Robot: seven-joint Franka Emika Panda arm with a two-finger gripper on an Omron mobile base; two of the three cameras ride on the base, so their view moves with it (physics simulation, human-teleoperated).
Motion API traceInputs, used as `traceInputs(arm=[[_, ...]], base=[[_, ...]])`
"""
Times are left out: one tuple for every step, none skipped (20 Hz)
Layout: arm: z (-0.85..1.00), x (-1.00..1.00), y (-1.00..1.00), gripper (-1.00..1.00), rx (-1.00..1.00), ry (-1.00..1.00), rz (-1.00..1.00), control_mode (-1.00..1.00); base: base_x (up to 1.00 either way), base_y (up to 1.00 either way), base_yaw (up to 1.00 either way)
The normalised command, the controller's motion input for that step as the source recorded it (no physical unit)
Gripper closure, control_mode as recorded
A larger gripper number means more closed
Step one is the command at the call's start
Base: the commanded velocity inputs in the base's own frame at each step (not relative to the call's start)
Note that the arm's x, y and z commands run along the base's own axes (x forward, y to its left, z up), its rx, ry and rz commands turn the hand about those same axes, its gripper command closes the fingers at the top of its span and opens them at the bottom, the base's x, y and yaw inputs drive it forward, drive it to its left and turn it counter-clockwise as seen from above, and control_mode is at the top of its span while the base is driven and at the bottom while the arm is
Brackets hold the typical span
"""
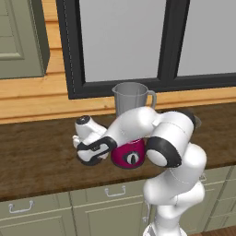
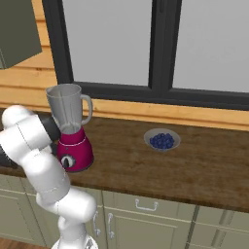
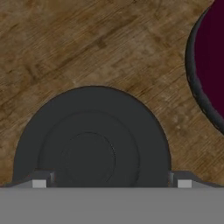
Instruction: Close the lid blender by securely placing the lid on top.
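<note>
Hand view puts the round black disc-shaped lid (image 3: 92,144) flat on the brown wooden counter (image 3: 87,43) right under my two-finger gripper (image 3: 111,183), whose jaws stand wide, either side of it and holding nothing. I see the blender (image 2: 72,131) (magenta base, clear grey jar, mouth uncovered) standing just beside the lid.

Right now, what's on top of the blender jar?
Nothing: the blender jar's mouth is uncovered in both base views. The lid lies flat on the wooden counter beside the magenta base, under the open gripper. The jar's bottom is hidden by the arm in the left base view.
</note>
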Motion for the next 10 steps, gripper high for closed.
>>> traceInputs(arm=[[-0.07, 0.19, 0.00, -1.00, 0.00, 0.00, -0.01, -1.00], [-0.11, 0.17, 0.00, -1.00, 0.00, 0.00, -0.01, -1.00], [-0.13, 0.16, 0.00, -1.00, 0.00, 0.00, -0.01, -1.00], [-0.15, 0.14, 0.01, -1.00, 0.00, 0.00, -0.01, -1.00], [-0.19, 0.10, 0.03, -1.00, 0.00, 0.00, 0.00, -1.00], [-0.24, 0.06, 0.04, -1.00, 0.00, 0.00, 0.00, -1.00], [-0.29, 0.02, 0.08, -1.00, 0.00, 0.00, 0.00, -1.00], [-0.31, 0.02, 0.11, 1.00, 0.00, 0.00, 0.00, -1.00], [-0.34, 0.01, 0.11, 1.00, 0.00, 0.00, 0.00, -1.00], [-0.34, 0.02, 0.15, 1.00, 0.00, 0.00, 0.00, -1.00]], base=[[0.00, 0.00, 0.00], [0.00, 0.00, 0.00], [0.00, 0.00, 0.00], [0.00, 0.00, 0.00], [0.00, 0.00, 0.00], [0.00, 0.00, 0.00], [0.00, 0.00, 0.00], [0.00, 0.00, 0.00], [0.00, 0.00, 0.00], [0.00, 0.00, 0.00]])
